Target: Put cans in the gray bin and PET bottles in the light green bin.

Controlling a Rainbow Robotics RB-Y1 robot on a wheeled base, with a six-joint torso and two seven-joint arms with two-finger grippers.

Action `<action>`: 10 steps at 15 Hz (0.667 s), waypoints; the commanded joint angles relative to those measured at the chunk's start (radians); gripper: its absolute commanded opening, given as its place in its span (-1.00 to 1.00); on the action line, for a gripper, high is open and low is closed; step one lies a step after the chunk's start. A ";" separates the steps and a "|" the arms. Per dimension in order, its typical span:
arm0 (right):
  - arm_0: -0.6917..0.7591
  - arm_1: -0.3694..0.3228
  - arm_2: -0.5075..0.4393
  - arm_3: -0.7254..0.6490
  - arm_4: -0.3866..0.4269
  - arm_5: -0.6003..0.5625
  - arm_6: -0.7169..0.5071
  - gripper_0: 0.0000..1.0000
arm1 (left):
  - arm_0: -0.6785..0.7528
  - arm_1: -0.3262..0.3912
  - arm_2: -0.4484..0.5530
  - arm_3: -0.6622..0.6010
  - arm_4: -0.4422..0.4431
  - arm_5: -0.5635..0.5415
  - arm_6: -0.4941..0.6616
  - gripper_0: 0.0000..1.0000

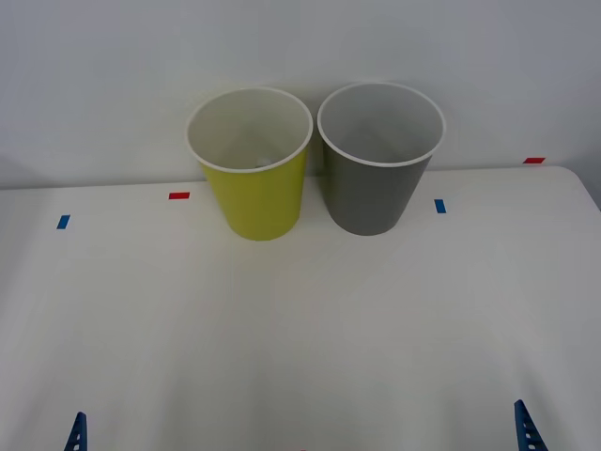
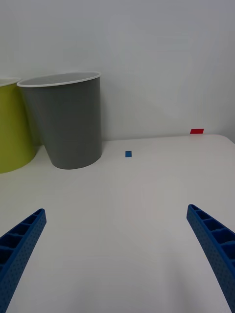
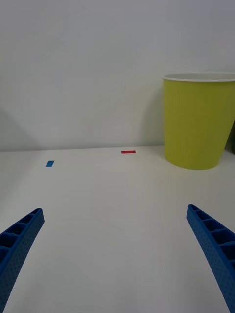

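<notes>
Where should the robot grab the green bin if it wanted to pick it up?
Probably at the white rim of the light green bin, on its left side, with the left gripper coming from above, one finger inside and one outside. The body looks too wide to pinch, and the gray bin crowds its right side.

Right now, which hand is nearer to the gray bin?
The right hand. It is open at the table's near edge, with the gray bin ahead and slightly toward the left. The left hand, also open, faces the light green bin.
</notes>
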 commanded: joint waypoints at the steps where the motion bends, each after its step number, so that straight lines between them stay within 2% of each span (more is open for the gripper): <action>1: 0.000 0.000 0.000 0.000 0.000 0.000 0.000 1.00 | 0.000 0.000 0.000 0.000 0.000 0.000 0.000 1.00; 10: 0.000 0.000 0.000 0.000 0.000 0.000 0.000 1.00 | 0.000 0.000 0.000 0.000 0.000 0.000 0.000 1.00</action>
